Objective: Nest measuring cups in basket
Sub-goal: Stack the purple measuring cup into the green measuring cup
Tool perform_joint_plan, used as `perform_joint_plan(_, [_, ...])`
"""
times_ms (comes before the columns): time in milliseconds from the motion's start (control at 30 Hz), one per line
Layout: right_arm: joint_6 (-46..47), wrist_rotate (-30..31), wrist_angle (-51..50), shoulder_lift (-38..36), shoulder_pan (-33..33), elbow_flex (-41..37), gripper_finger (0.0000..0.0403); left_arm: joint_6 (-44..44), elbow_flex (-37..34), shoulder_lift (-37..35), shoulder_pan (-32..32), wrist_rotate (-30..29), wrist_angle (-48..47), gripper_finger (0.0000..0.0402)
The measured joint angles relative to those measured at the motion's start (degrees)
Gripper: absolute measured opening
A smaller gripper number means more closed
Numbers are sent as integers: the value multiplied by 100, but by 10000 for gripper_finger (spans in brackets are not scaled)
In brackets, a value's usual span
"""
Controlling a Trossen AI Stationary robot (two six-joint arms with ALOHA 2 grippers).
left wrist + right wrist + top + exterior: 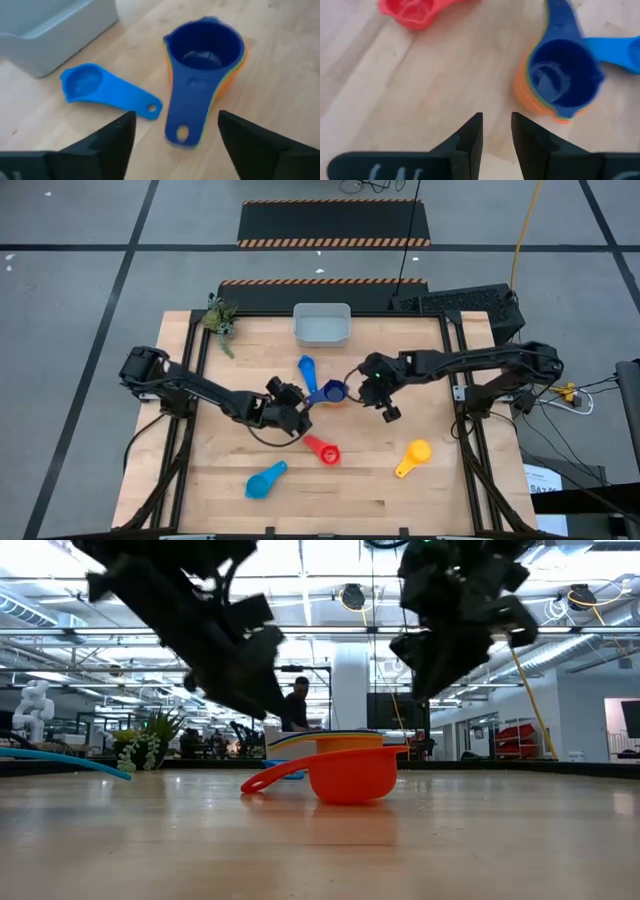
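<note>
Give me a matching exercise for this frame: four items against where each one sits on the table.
Items:
1. Yellow plastic measuring cup
2. Navy plastic measuring cup
3. Pale grey rectangular plastic basket
4. Light blue plastic measuring cup

Places:
A. far edge, middle
B. near side, left
C. nested in the stack at centre
D. near side, right

Pairs: 1-D, 2-C, 3-A, 4-B

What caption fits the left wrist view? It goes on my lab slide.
Left gripper open above the navy cup nested in an orange cup, blue cup and basket beside it.
</note>
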Motion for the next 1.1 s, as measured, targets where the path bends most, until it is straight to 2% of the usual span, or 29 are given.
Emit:
perform_joint_plan(200, [561, 4, 636, -621, 342, -774, 96, 24, 2, 304, 132, 126, 240, 341])
perform_joint_plan(500, [901, 15, 1707, -1573, 706, -1868, 96, 412, 4, 349, 116, 118, 264, 319])
perform_joint_plan(633, [902, 23, 1835, -1770, 785, -2032, 96, 650, 4, 389, 207, 151, 265, 311])
perform_joint_plan(1100, [1183, 32, 1689, -1803, 1089, -2078, 96, 1062, 4, 402, 628, 1175, 541, 310])
